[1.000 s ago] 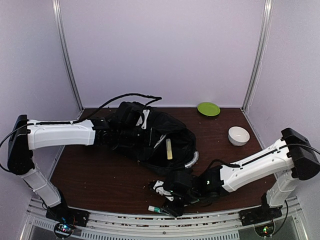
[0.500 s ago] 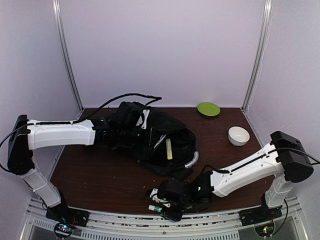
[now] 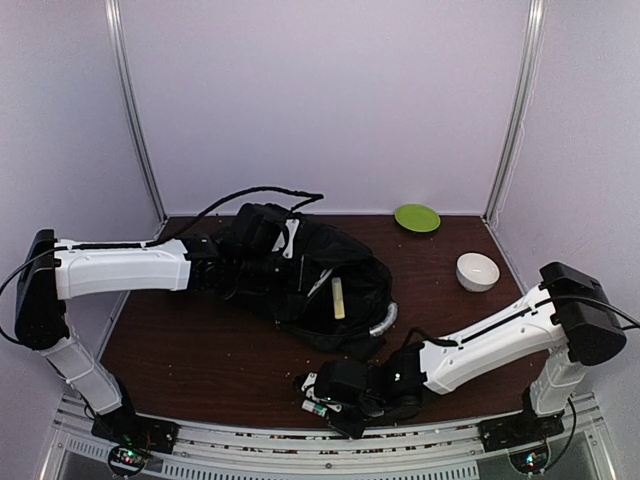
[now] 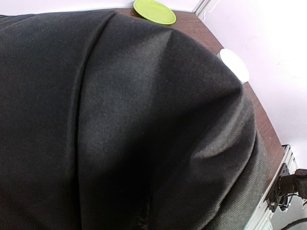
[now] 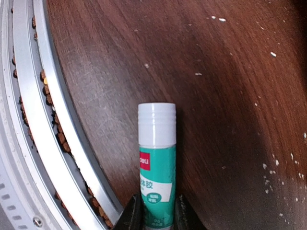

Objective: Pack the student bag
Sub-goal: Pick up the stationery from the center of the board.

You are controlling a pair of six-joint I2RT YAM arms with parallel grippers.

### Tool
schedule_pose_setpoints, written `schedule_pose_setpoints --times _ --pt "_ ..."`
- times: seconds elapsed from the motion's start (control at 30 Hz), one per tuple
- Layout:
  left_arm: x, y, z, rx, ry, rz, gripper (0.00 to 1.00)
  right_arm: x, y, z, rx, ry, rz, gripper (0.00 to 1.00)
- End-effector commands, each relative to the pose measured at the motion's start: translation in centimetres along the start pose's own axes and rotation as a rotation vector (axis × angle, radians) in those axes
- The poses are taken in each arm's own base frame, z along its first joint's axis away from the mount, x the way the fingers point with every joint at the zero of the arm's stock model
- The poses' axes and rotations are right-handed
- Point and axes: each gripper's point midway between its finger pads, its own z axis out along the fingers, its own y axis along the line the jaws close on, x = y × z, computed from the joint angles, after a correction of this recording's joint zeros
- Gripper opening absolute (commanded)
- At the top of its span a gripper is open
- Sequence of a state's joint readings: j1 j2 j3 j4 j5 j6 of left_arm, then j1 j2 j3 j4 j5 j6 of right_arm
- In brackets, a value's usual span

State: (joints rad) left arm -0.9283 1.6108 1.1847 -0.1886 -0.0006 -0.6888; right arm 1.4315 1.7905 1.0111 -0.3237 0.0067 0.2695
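— Where's the student bag [image 3: 300,275]?
— Middle of the frame, on the surface [image 3: 190,350]. My left tool [image 3: 218,262] is closed at its left edge, fingers hidden by black fabric.
— And your right tool [image 5: 157,216]?
— Bottom centre, both fingers pinching a green-labelled glue stick [image 5: 157,167].

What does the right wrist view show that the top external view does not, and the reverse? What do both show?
Right wrist only: the print on the label of the glue stick and its ribbed white cap, with the fingers of the right hand against both its sides. Top external only: the student bag, the green plate, the white bowl. Both: the glue stick lying on the brown table.
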Motion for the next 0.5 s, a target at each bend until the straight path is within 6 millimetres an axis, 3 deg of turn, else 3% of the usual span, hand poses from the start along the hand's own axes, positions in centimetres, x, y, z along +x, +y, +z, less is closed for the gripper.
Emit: schedule_pose_setpoints --times 0.0,0.27,0.47 --pt "-0.5 -0.5 -0.5 0.013 -0.017 -0.001 0.0 -1.1 -1.4 -3.5 0.055 -0.108 0.067 0.19" --pt "-1.6 -0.2 -1.0 0.007 -0.046 -0.006 0.0 -1.2 -5.7 -8.2 0.098 -0.286 0.3 0.15" --pt "-2.2 -0.7 -1.7 0.025 -0.066 -0.015 0.0 -5.5 -11.6 -12.8 0.108 -0.522 0.569 0.16"
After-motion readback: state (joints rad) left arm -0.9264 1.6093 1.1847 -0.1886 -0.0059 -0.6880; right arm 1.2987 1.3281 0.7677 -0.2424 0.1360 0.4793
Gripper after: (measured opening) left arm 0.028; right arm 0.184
